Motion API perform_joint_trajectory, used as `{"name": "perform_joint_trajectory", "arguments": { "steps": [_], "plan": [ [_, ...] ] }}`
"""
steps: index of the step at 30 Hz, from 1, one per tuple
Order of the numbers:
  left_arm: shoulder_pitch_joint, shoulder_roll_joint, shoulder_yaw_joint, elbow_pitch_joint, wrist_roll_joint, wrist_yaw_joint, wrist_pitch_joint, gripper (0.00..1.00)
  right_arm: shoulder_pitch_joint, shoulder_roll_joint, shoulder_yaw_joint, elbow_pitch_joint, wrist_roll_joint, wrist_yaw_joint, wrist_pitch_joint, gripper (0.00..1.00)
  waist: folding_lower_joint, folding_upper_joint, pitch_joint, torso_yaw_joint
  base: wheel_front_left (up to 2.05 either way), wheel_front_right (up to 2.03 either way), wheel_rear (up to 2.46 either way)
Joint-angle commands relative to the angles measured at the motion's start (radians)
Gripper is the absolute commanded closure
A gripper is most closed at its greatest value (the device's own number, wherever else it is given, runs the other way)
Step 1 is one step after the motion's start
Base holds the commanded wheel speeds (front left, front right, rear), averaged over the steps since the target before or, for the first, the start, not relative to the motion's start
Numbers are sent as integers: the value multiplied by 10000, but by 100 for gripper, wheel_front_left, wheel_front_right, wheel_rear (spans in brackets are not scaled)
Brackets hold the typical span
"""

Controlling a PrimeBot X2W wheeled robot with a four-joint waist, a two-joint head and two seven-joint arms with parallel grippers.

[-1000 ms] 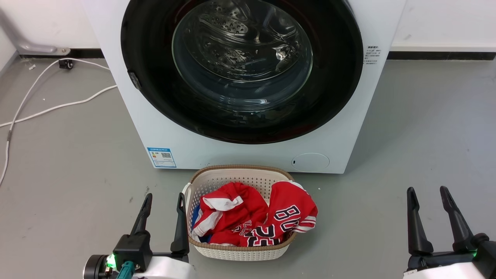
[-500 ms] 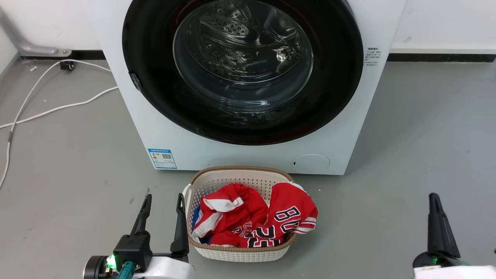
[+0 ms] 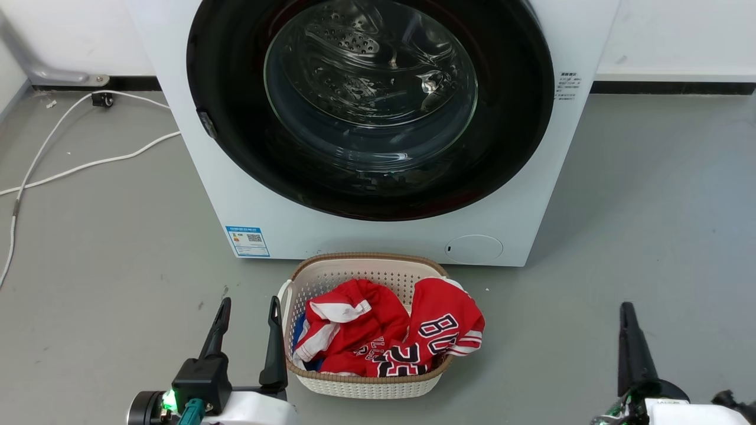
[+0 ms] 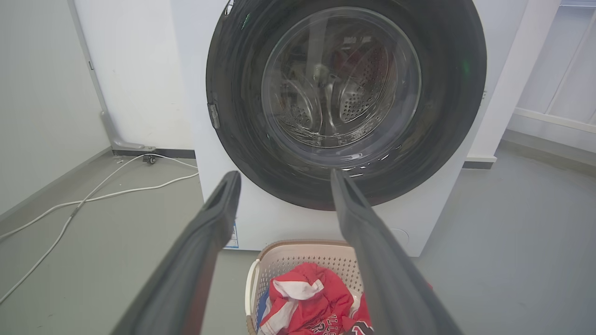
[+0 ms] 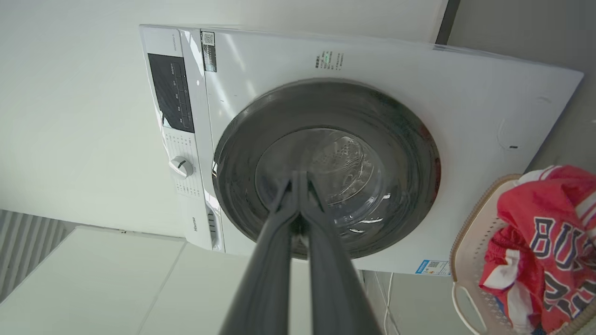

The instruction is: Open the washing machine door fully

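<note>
The white washing machine (image 3: pixel 378 236) stands ahead, and its glossy black washing machine door (image 3: pixel 508 118) with the clear glass centre lies flat against the front, closed. My left gripper (image 3: pixel 249 302) is open at the lower left, beside the basket and well short of the door (image 4: pixel 456 93). In its wrist view the left gripper (image 4: pixel 284 174) has its fingers spread with nothing between them. My right gripper (image 3: pixel 627 310) is low at the right, turned on edge. In its tilted wrist view the right gripper (image 5: pixel 298 176) has its tips touching, shut on nothing, pointing at the door (image 5: pixel 405 153).
A cream laundry basket (image 3: pixel 354 262) holding red jerseys sits on the grey floor right before the machine, between my arms. White cables (image 3: pixel 88 162) trail over the floor at the left. A small latch piece (image 3: pixel 205 123) sits on the door's left edge.
My right gripper has shut its two fingers and rolled onto its edge, so one dark finger now shows in the head view. The left gripper and the door have not moved.
</note>
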Motion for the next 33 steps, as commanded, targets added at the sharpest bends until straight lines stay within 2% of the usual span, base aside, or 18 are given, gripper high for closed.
{"name": "perform_joint_trajectory", "arguments": {
  "steps": [1,9,12,21,28,33],
  "plan": [
    [106,-13,6,7,-39,6,-27,0,-95,10,96,-105,302,1,53,100,0,-1,3,-8,0,0,0],
    [96,-13,41,-7,-55,-19,-27,0,190,-34,-278,-599,2174,1,1707,100,0,-1,14,-28,0,0,0],
    [113,-13,48,-24,-55,-2,-27,0,275,-30,-680,-739,2480,1,2219,100,0,-1,32,-42,0,0,0],
    [102,-13,42,-104,-2,40,-27,0,348,-20,-1059,-479,1897,2,2726,100,0,-1,88,-29,0,0,0],
    [81,-13,29,-130,69,76,-27,0,213,1,-984,-303,1531,2,2742,100,0,-1,134,-26,0,0,0],
    [-34,-12,38,-163,122,90,-27,0,-230,-3,-1424,-253,1477,1,2632,100,0,-1,271,-17,0,0,0]
  ]
}}
